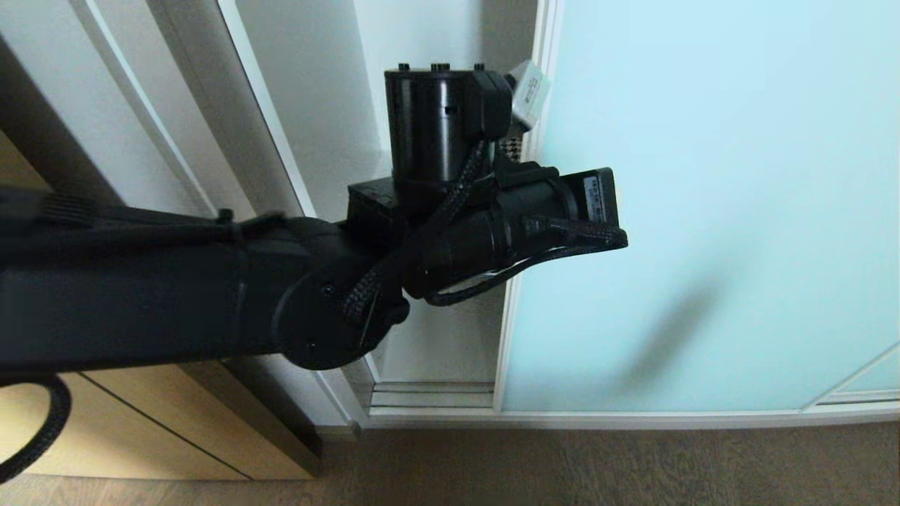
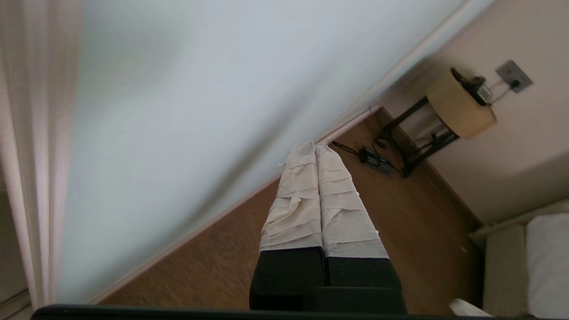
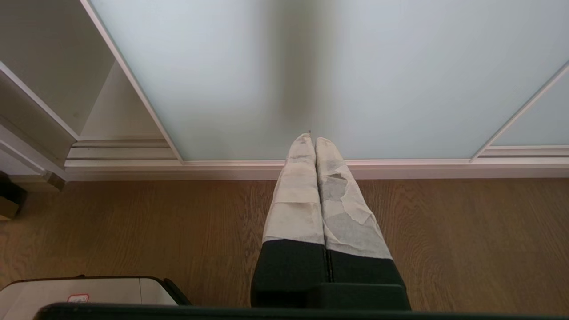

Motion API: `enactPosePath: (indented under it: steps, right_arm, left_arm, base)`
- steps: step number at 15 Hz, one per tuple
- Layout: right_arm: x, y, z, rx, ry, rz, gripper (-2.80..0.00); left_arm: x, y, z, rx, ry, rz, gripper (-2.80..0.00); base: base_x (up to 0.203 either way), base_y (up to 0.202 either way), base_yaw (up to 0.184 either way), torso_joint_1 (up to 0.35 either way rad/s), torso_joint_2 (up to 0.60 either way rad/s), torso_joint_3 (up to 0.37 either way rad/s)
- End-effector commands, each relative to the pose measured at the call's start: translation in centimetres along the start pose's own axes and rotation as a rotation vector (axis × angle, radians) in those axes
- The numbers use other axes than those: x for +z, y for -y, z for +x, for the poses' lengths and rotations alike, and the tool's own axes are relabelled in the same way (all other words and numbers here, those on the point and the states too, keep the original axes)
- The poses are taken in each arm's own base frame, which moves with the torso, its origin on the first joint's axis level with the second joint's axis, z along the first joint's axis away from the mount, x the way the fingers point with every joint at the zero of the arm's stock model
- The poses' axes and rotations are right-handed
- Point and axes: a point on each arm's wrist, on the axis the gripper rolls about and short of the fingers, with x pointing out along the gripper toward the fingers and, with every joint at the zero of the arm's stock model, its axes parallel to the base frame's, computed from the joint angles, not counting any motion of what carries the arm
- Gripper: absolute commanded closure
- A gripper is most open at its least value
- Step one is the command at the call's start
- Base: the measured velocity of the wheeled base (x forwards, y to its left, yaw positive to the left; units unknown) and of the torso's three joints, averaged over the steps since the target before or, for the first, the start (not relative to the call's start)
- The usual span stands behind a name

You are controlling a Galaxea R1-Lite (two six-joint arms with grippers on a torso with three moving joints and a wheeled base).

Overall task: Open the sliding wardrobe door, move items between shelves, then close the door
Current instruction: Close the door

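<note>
Left gripper (image 2: 316,149) pinched shut and empty beside the door (image 1: 703,211), we see that door slid partly open, our right gripper (image 3: 311,140) shut too, low before the door.

One sliding wardrobe door (image 1: 703,211), two grippers (left (image 2: 314,149), right (image 3: 310,141)), one small table (image 2: 444,120).
</note>
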Motion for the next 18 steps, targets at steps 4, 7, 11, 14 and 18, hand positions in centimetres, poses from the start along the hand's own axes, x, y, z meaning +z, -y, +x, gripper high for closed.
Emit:
enactPosePath:
  steps: [4, 7, 11, 14, 18]
  right_arm:
    - [0.0, 0.0, 0.0, -0.001, 0.0, 0.001, 0.0]
    - [0.0, 0.0, 0.0, -0.001, 0.0, 0.001, 0.0]
    - [0.0, 0.0, 0.0, -0.001, -0.001, 0.001, 0.0]
    - [0.0, 0.0, 0.0, -0.001, 0.0, 0.001, 0.0]
    - [0.0, 0.0, 0.0, -0.001, 0.0, 0.001, 0.0]
  left_arm:
    - [-2.0, -2.6, 2.0, 0.045, -0.023, -0.007, 0.0]
    - [-2.2, -3.6, 2.7, 0.062, -0.017, -0.002, 0.0]
    - [-2.2, -4.7, 2.8, 0.128, 0.026, 0.021, 0.0]
    - [-1.7, -5.2, 2.7, 0.156, 0.048, 0.036, 0.0]
    - [-1.5, -6.0, 3.0, 0.18, 0.065, 0.038, 0.0]
  base:
    - [0.0, 0.0, 0.0, 0.0, 0.0, 0.0]
    - [0.0, 0.0, 0.0, 0.0, 0.0, 0.0]
    - [0.0, 0.0, 0.0, 0.0, 0.0, 0.0]
    - [0.0, 0.0, 0.0, 0.0, 0.0, 0.0]
    - [0.0, 0.0, 0.0, 0.0, 0.0, 0.0]
